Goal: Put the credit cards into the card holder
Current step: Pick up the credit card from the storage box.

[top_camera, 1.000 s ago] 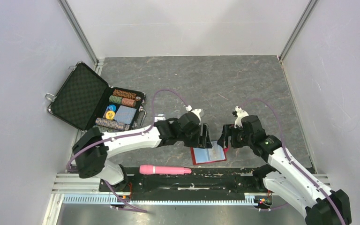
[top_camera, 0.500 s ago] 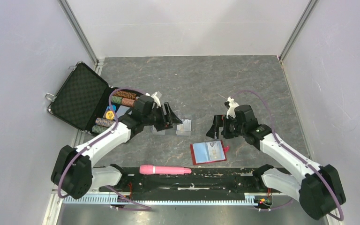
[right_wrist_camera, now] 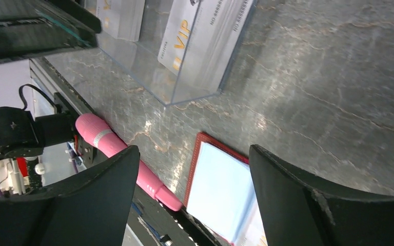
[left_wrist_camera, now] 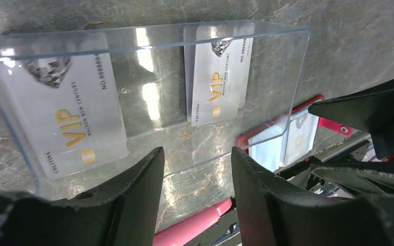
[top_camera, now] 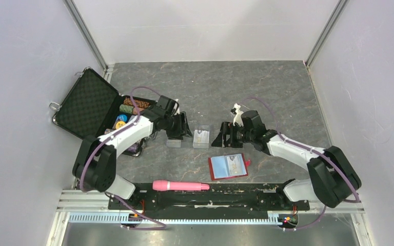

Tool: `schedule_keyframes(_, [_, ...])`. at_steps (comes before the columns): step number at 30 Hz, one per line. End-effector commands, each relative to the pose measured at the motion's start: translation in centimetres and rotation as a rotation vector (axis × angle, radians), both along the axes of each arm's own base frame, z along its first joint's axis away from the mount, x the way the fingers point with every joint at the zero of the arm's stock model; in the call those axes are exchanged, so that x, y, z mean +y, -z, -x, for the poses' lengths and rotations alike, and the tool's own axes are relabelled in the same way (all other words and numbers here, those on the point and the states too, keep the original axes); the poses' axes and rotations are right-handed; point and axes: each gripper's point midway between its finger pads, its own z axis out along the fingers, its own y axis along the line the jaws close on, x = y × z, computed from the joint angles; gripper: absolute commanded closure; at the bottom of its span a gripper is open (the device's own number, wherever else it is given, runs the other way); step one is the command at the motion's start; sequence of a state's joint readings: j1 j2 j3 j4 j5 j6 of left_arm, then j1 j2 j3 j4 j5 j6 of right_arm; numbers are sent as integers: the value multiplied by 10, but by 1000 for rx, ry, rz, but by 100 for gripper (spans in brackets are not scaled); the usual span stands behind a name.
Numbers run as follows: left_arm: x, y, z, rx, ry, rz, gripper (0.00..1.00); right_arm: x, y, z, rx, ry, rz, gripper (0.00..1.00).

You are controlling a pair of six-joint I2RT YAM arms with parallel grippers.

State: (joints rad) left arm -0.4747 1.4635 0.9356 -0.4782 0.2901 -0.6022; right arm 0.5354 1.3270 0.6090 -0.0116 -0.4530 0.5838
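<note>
Currently, the credit cards [left_wrist_camera: 218, 74] are not all in the card holder [top_camera: 219, 167]. Several lie face up in the open clear case [top_camera: 201, 138], overlapping in the half nearer the right arm, each printed with gold "VIP" lettering. The case rests flat on the tabletop [top_camera: 267, 92], between the two arms. The card holder lies open on the tabletop just in front of the case, towards the right arm [top_camera: 292, 148]. A further card [left_wrist_camera: 297, 136] shows in its pale blue pocket.

The left arm [top_camera: 128, 134] reaches over the half of the case nearer the black chip briefcase [top_camera: 90, 105]. The left jaws stand apart and grip nothing. The right jaws sit just beside the other half, also apart and empty. A pink cylinder [top_camera: 180, 185] lies on the black base rail.
</note>
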Motion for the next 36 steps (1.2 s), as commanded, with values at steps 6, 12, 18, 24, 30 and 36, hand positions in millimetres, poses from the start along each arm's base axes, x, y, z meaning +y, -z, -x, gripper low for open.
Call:
schedule_keyframes(6, [-20, 26, -16, 24, 79, -134, 41, 40, -26, -19, -46, -33, -130, 19])
schedule_keyframes(12, [-41, 47, -10, 63, 125, -139, 40, 48, -18, -17, -25, -47, -139, 25])
schedule_keyframes(18, [-66, 62, -2, 89, 160, -106, 41, 55, -3, -16, 9, -56, -142, 40])
schedule_keyframes(24, [-97, 46, 4, 54, 221, -39, 54, 63, 6, -15, 30, -73, -139, 55])
schedule_keyframes(30, [-85, 42, 5, 29, 227, -115, 41, 63, 6, -13, 26, -71, -130, 62])
schedule_keyframes(36, [-61, 37, 6, -2, 206, -225, 30, 60, 2, -14, 10, -63, -123, 62])
